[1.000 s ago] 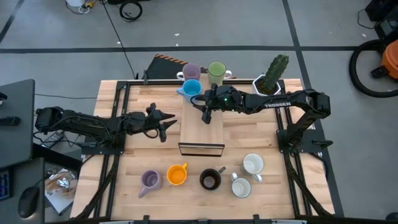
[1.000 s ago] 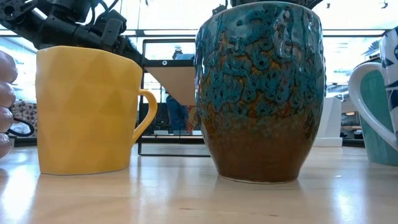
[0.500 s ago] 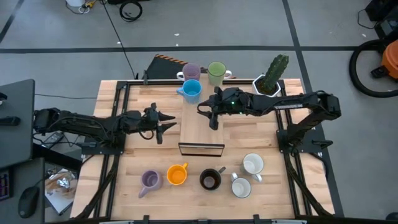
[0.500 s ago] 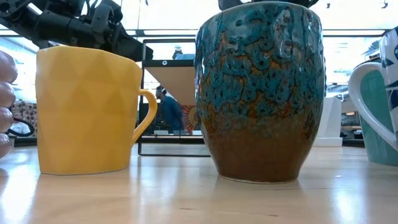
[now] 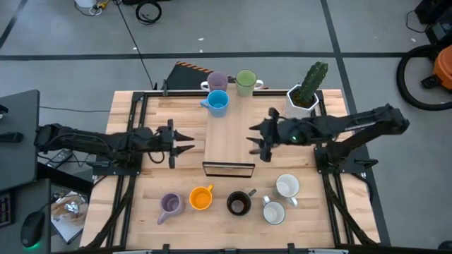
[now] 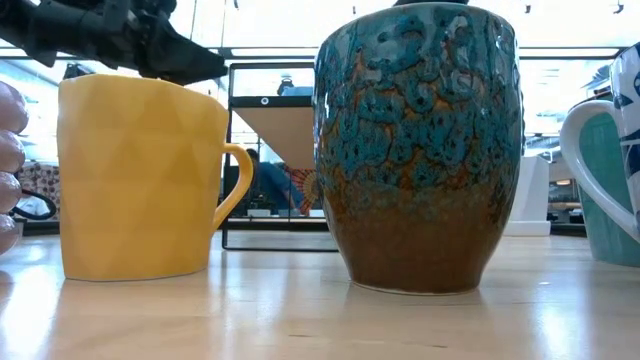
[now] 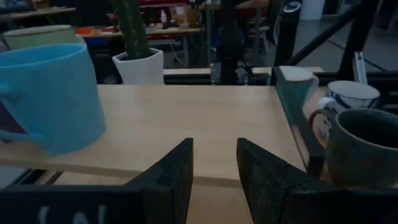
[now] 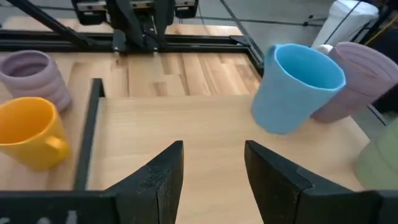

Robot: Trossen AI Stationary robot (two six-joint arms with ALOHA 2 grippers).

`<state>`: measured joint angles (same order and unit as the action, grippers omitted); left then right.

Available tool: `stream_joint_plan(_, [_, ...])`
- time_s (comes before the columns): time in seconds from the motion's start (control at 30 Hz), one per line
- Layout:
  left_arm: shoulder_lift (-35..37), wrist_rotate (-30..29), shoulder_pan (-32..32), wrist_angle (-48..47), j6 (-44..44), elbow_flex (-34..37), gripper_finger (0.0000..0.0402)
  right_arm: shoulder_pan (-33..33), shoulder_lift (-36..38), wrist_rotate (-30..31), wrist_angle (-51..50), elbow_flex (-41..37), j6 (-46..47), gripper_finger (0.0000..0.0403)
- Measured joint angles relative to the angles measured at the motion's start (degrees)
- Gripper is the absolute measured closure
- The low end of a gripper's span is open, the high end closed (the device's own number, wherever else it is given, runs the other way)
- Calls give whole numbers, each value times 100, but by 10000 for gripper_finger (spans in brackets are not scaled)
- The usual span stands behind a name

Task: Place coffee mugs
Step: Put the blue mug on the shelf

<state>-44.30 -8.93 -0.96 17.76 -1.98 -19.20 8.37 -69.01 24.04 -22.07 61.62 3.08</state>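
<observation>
Beside the wooden platform (image 5: pixel 229 144), on opposite sides: left gripper (image 5: pixel 182 140) and right gripper (image 5: pixel 257 138), fingers spread, empty. At the far edge: light blue mug (image 5: pixel 217 102), lilac mug (image 5: pixel 216 81), green mug (image 5: pixel 246 81), near cactus pot (image 5: pixel 302 97). Along the near edge: second lilac mug (image 5: pixel 169 205), orange mug (image 5: pixel 201 197), black mug (image 5: pixel 239 203), two white mugs (image 5: pixel 286 186).

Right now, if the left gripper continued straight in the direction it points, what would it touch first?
Probably the raised wooden platform: the left gripper is open and points at its near edge. In the left wrist view the board's top looks bare ahead, with the light blue mug off to one side; height is unclear.
</observation>
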Motion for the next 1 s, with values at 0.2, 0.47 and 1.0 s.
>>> stream_joint_plan(0.2, [46, 2, -350, 231, 7, 218, 271, 606, 172, 163, -615, 0, 675, 227])
stream_joint_plan(0.47, [86, -197, -530, 1114, 33, 863, 271, 1254, 175, 143, -989, 1, 1683, 227])
stream_joint_plan(1.0, [84, -393, -528, 1193, -159, 872, 271, 2371, -640, 346, -1764, 719, 2857, 227])
